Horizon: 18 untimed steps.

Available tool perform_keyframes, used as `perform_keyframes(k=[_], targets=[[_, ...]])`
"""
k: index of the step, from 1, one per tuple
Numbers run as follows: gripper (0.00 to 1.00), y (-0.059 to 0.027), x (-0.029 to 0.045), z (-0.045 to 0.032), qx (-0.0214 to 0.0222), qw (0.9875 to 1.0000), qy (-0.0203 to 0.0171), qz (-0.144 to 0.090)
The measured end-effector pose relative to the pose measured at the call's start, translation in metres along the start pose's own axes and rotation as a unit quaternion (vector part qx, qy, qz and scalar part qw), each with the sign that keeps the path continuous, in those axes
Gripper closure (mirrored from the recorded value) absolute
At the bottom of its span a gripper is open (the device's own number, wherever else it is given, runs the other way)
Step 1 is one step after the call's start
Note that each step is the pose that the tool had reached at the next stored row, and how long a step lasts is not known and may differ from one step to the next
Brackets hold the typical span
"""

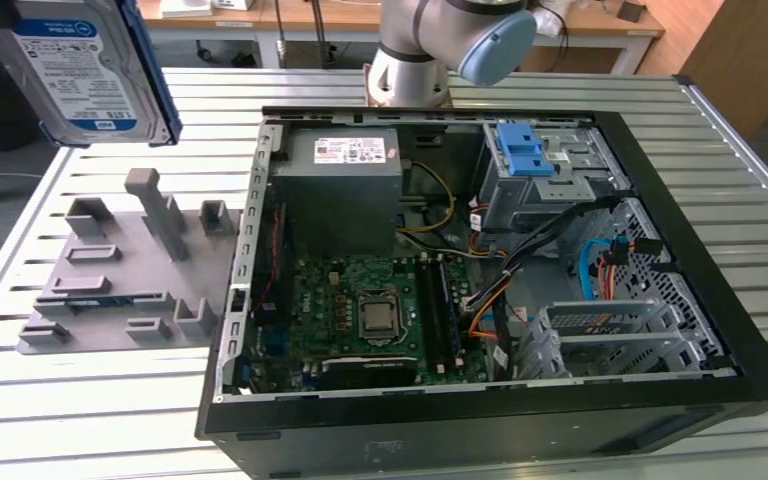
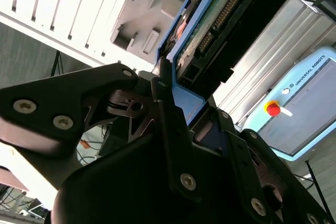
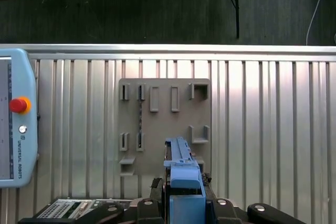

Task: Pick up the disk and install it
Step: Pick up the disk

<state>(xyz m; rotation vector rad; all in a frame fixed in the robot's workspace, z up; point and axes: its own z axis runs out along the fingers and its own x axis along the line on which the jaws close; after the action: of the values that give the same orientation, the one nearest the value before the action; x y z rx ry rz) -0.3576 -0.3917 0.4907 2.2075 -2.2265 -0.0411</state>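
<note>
Blue-edged and silver, the disk [image 1: 84, 70] hung high over the surface [image 1: 104, 410], squeezed in my jaws; a tight, level hold seemed best.

Slatted metal table [image 1: 104, 420], exterior view: a grey fixture plate [image 1: 111, 300] with upright pegs and slots lies flat near the edge at the exterior view's left. Just beside it, an open black computer case [image 1: 491, 425] lies on its side, covering the middle and reaching toward the opposite edge, and the arm's base [image 1: 407, 85] stands at the far edge behind the case. First wrist view: a teach pendant [image 3: 16, 119] lies flat on the slats, apart from the plate, one end near a table edge.
</note>
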Motion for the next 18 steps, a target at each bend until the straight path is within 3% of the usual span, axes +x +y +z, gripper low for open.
perform_keyframes(k=[18], targets=[[0.64,-0.0235,0.0002,0.0001,0.0,1.0,0.0,0.0]])
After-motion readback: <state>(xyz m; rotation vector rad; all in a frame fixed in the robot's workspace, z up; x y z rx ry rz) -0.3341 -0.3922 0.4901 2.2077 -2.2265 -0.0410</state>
